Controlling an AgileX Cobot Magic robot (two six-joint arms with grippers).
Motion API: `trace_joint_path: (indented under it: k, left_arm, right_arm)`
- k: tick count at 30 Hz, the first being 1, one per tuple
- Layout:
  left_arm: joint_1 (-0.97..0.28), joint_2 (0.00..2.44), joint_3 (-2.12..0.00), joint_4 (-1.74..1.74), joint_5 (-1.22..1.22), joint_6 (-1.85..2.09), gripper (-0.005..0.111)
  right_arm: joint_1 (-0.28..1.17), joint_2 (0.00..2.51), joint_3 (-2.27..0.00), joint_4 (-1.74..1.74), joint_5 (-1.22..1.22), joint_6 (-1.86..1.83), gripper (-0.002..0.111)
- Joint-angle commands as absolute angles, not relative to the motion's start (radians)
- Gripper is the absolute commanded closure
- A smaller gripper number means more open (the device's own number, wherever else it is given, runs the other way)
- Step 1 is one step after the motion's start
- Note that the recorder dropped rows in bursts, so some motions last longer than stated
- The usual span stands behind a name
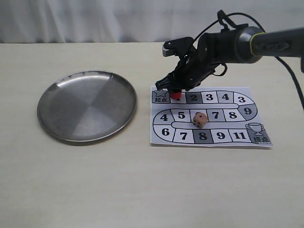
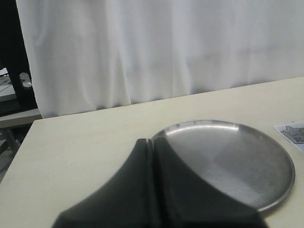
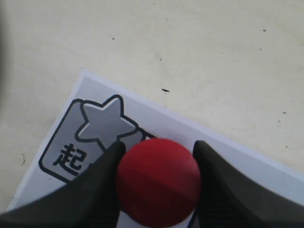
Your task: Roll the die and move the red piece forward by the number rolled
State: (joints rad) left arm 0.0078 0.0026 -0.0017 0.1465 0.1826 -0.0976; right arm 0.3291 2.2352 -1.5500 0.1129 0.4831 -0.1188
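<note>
The red piece [image 1: 176, 95] stands on the board [image 1: 156, 137] on the first square, just right of the star start square [image 1: 160, 97]. My right gripper [image 1: 176, 90] reaches down over it from the right. In the right wrist view its two black fingers press both sides of the red piece [image 3: 158, 187], so the right gripper [image 3: 159, 148] is shut on it. The die [image 1: 200, 119], pale tan with dark pips, rests on the board's middle row between squares 5 and 7. My left gripper [image 2: 153, 143] is shut with nothing in it and does not show in the exterior view.
A round steel plate [image 1: 88, 105] lies left of the board, and the left wrist view shows it [image 2: 237, 161] just beyond the left fingers. The board's numbered track runs to a trophy square [image 1: 256, 129] at its right end. A white curtain closes off the table's far edge.
</note>
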Motion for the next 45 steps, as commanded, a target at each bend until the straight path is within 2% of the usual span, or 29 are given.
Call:
trace_joint_path:
  k: [1,8,10,13,19,21,24,27,29,32,38,45]
  left_arm:
    - [-0.001,0.0,0.0,0.144,0.173,-0.099,0.107]
    - [-0.001,0.0,0.0,0.144,0.173,-0.099,0.107]
    - [-0.001,0.0,0.0,0.144,0.173,-0.099,0.107]
    - [-0.001,0.0,0.0,0.144,0.173,-0.099,0.107]
    - [-0.001,0.0,0.0,0.144,0.173,-0.099,0.107]
    - [-0.001,0.0,0.0,0.144,0.173,-0.099,0.107]
    - [-0.001,0.0,0.0,0.144,0.173,-0.099,0.107]
    - [-0.001,0.0,0.0,0.144,0.173,-0.099,0.107]
    - [-0.001,0.0,0.0,0.144,0.173,-0.099,0.107]
    - [-0.001,0.0,0.0,0.144,0.173,-0.099,0.107]
    - [-0.001,0.0,0.0,0.144,0.173,-0.099,0.107]
    - [-0.001,0.0,0.0,0.144,0.173,-0.099,0.107]
  right_arm:
    - [0.324,2.262,-1.54,0.104,0.559,-0.112,0.104]
    - [0.324,2.247,-1.546,0.1,0.596,-0.112,0.103]
    - [0.324,2.242,-1.546,0.086,0.605,-0.111,0.099]
    - [0.324,2.24,-1.546,0.086,0.604,-0.109,0.086]
    - [0.324,2.23,-1.553,0.086,0.595,-0.095,0.053]
    - [0.324,2.212,-1.565,0.086,0.595,-0.09,0.047]
    - [0.324,2.139,-1.587,0.088,0.595,-0.09,0.05]
    - [0.324,2.025,-1.592,0.088,0.588,-0.09,0.067]
    - [0.324,1.931,-1.59,0.086,0.58,-0.09,0.084]
    - [0.324,1.79,-1.552,0.073,0.555,-0.092,0.103]
    - [0.324,1.457,-1.282,0.059,0.354,-0.092,0.104]
    - [0.324,1.038,-0.75,0.059,0.057,-0.092,0.104]
